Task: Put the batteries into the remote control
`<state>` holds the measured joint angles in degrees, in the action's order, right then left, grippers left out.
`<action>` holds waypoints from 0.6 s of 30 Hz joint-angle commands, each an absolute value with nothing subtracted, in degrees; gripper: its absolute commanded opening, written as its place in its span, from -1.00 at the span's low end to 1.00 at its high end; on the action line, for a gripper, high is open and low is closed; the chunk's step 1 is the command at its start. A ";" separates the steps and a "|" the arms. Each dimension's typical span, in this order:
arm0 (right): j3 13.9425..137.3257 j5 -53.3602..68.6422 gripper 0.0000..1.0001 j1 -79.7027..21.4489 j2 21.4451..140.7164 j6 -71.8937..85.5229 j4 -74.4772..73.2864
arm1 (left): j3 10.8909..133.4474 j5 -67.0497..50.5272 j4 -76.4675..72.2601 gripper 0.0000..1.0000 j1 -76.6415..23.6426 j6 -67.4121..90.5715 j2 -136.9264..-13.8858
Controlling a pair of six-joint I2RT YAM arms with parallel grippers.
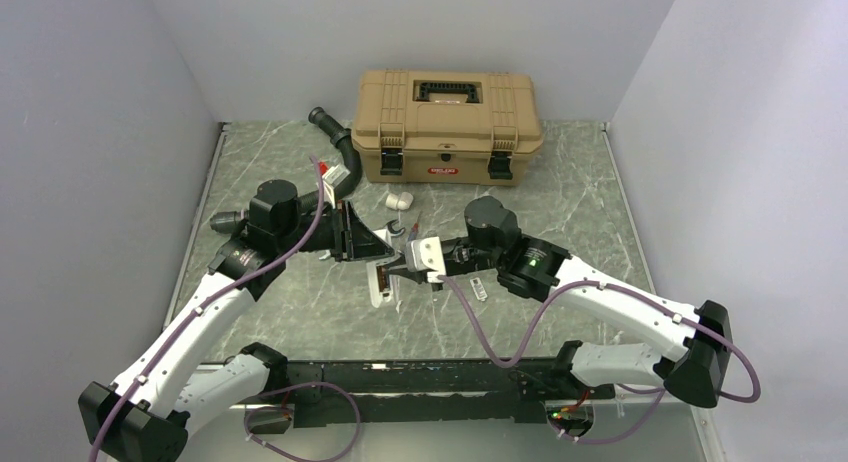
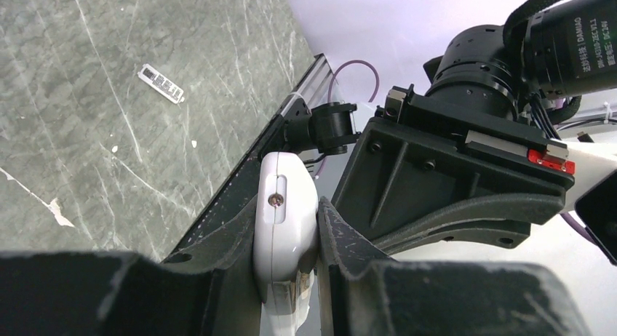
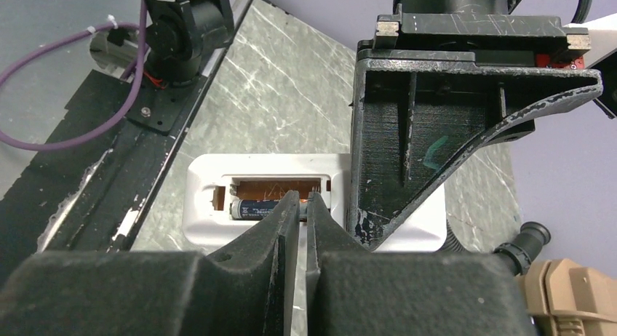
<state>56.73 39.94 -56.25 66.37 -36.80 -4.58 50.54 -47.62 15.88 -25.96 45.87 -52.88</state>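
Observation:
The remote control (image 1: pixel 381 285) is a slim white handset, held off the table between the two arms with its open battery bay facing the right wrist camera. My left gripper (image 1: pixel 392 244) is shut on the remote control (image 2: pixel 284 220), its fingers clamping the two sides of the casing (image 3: pixel 211 223). One dark blue battery (image 3: pixel 255 209) lies lengthwise in the brown bay. My right gripper (image 3: pixel 304 199) is shut with only a thin slit between its fingers. Its tips rest against the battery's right end, inside the bay. In the top view my right gripper (image 1: pixel 404 273) meets the remote from the right.
A tan toolbox (image 1: pixel 447 122) stands at the back, with a black hose (image 1: pixel 340 152) to its left. A stubby white cylinder (image 1: pixel 400 199) lies in front of the box. The remote's small labelled battery cover lies on the marbled table. The black mounting rail (image 1: pixel 420 382) runs along the near edge.

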 commanded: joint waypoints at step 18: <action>56.82 28.03 -0.88 -60.41 69.61 -41.18 -20.90 | 55.01 -48.02 6.93 -1.00 -25.93 49.33 -51.05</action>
<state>58.26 30.87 -59.61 67.09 -41.10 -8.03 50.52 -45.08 16.78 -25.69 45.87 -52.88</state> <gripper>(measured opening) 0.072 0.302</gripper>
